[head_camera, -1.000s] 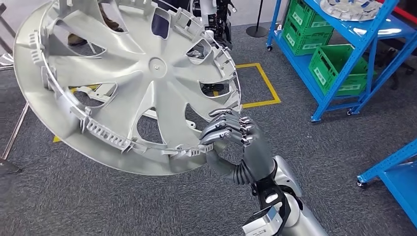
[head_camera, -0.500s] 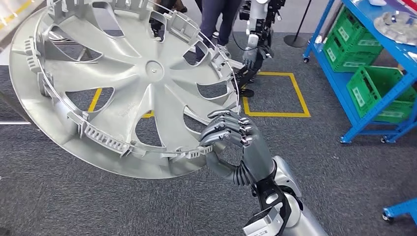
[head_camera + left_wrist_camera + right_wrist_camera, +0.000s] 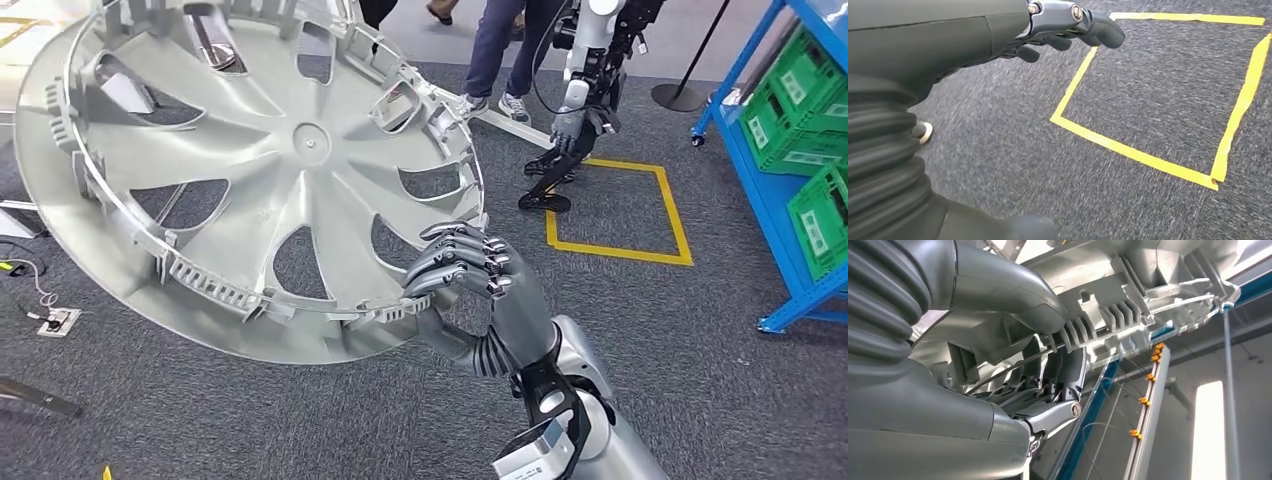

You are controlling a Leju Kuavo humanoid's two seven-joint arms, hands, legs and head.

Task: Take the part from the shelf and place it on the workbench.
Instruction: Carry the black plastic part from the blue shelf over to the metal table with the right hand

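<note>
The part is a large silver wheel cover (image 3: 300, 140) with curved spokes and clips round its rim. It is tilted in the air in front of me and covers the upper left of the head view. My right hand (image 3: 470, 275) grips its lower right rim, fingers curled over the edge. In the right wrist view the thumb (image 3: 998, 290) presses against the ribbed rim of the wheel cover (image 3: 1128, 315). My left hand (image 3: 1058, 20) hangs over the grey carpet, its fingers loosely spread and holding nothing.
A blue shelf (image 3: 790, 230) with green crates (image 3: 810, 90) stands at the right edge. Another robot (image 3: 585, 90) and a person's legs (image 3: 500, 50) are ahead by a yellow tape square (image 3: 620, 250). A small socket box with a cable (image 3: 55, 320) lies at the left.
The whole picture has shifted right, so the camera has turned left: the blue shelf slid to the right edge. The wheel cover stays in my right hand's grip.
</note>
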